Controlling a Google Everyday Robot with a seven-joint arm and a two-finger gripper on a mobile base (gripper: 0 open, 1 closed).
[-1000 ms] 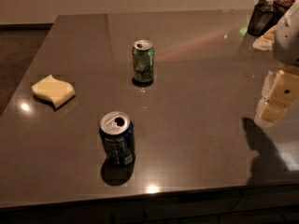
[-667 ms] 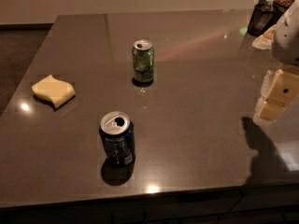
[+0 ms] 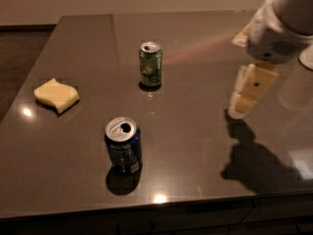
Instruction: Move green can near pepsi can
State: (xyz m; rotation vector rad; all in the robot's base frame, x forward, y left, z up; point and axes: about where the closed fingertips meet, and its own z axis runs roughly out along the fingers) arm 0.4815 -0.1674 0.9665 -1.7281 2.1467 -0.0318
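Note:
The green can (image 3: pixel 150 65) stands upright on the dark table (image 3: pixel 195 146), at the middle back. The pepsi can (image 3: pixel 123 146) stands upright nearer the front, its tab open, about a can's height and a half in front of and slightly left of the green can. My gripper (image 3: pixel 248 93) hangs above the right part of the table, well to the right of both cans, touching neither and holding nothing. Its shadow falls on the table below it.
A yellow sponge (image 3: pixel 56 95) lies on the table at the left. The white arm housing (image 3: pixel 276 33) fills the upper right corner. The table's front edge runs along the bottom of the view, with dark floor beyond the left edge.
My arm and gripper have moved left, further over the table. The cans and the sponge have not moved.

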